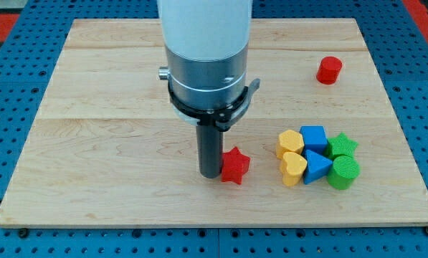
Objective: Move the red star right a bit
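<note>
The red star point(235, 165) lies on the wooden board point(92, 143), a little below and right of the middle. My tip point(211, 174) stands just left of the star, touching or nearly touching its left side. The arm's white and grey body rises above it and hides the board behind.
A cluster lies to the star's right: a yellow block point(289, 142), a yellow heart point(293, 169), a blue cube point(313, 137), a blue triangle point(316, 166), a green star point(342, 145) and a green cylinder point(343, 173). A red cylinder point(329, 69) stands at the upper right.
</note>
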Controlling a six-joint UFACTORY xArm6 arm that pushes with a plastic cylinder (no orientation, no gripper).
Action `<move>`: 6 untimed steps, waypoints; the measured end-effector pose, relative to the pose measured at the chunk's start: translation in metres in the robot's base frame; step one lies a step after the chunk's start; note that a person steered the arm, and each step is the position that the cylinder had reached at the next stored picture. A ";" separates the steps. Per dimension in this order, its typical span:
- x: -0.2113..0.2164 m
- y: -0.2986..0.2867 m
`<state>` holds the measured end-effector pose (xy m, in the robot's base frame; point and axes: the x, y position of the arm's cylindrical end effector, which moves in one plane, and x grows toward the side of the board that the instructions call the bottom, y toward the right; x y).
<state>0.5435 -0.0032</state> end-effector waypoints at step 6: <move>-0.015 0.013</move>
